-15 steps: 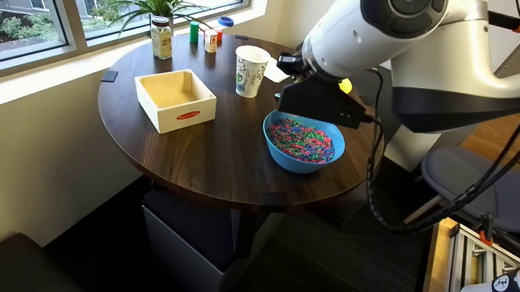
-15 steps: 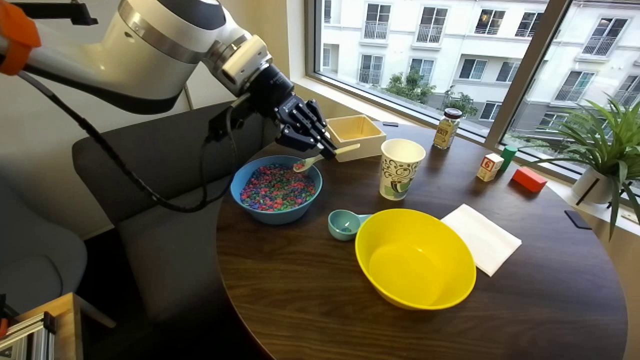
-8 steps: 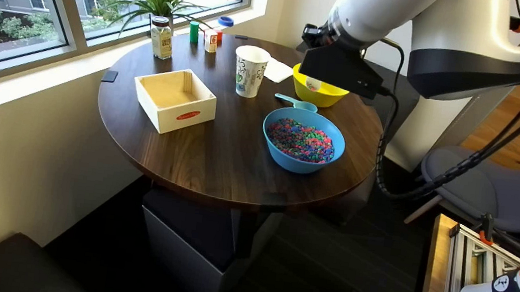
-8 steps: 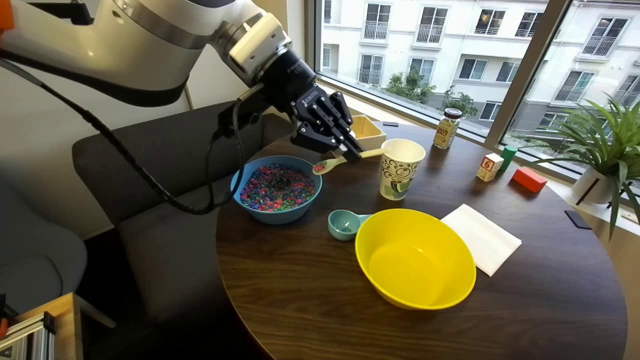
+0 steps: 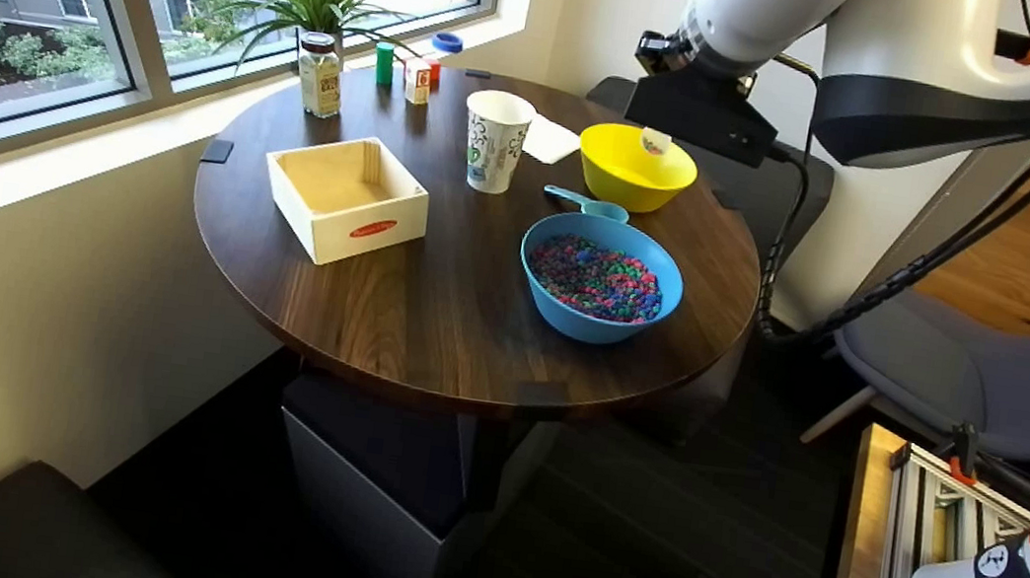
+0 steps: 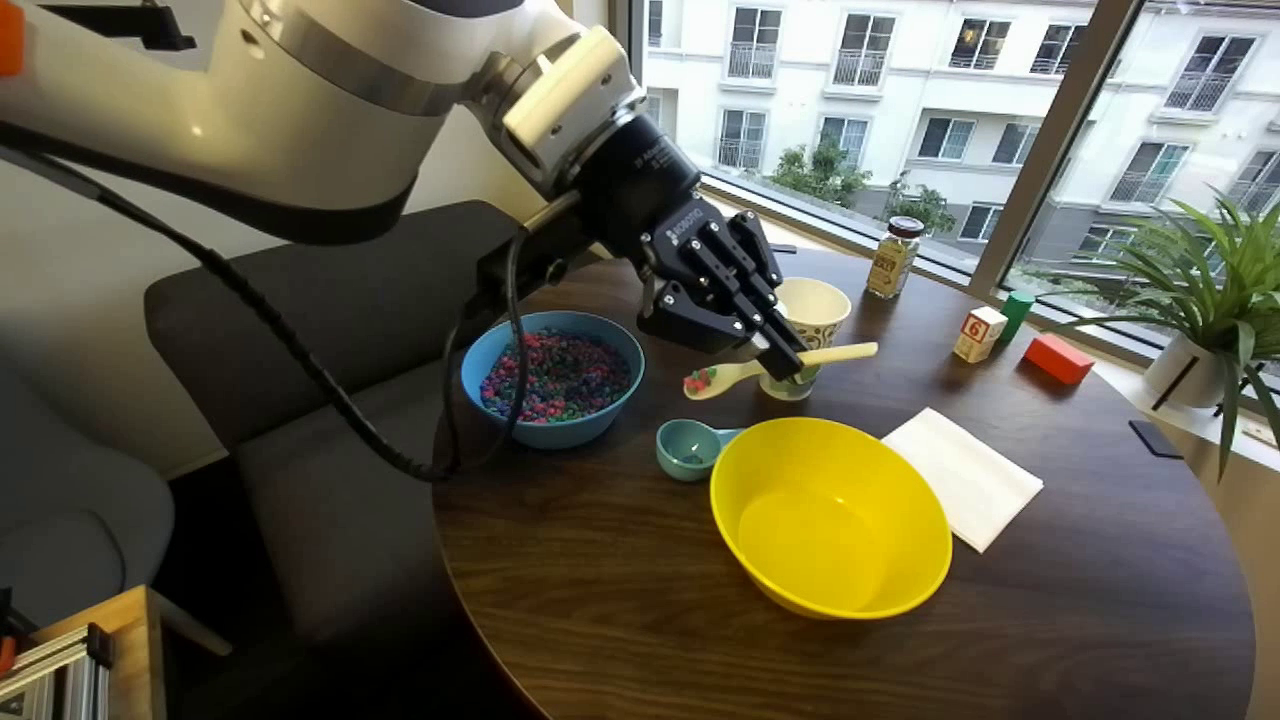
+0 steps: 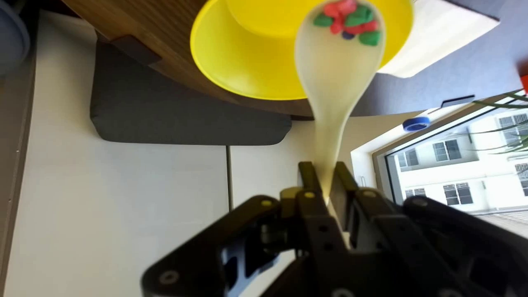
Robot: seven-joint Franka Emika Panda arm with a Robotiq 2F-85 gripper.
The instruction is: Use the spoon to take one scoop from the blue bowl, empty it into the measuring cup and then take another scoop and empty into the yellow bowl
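Observation:
My gripper [image 6: 785, 365] is shut on the pale spoon [image 6: 728, 376], which also shows in the wrist view [image 7: 336, 78]. The spoon's head holds a few red and green pieces. It is held in the air past the blue bowl's rim, and in the wrist view its head overlaps the yellow bowl [image 7: 247, 62]. The blue bowl [image 6: 560, 432] is full of multicoloured pieces; it also shows in an exterior view [image 5: 590, 324]. The teal measuring cup [image 6: 686, 450] with a handle stands between the bowls, with a few bluish bits inside. The yellow bowl [image 6: 830, 540] looks empty.
A patterned paper cup [image 5: 494, 142] stands behind the gripper in an exterior view. A wooden box [image 5: 348, 197], a white napkin [image 6: 965, 480], a salt jar [image 6: 893, 258], a numbered block [image 6: 979, 334] and a red block [image 6: 1058, 358] are on the round table.
My gripper has carried the loaded spoon from over the blue bowl's edge away from it, towards the yellow bowl's side. The bowls and the measuring cup have not moved.

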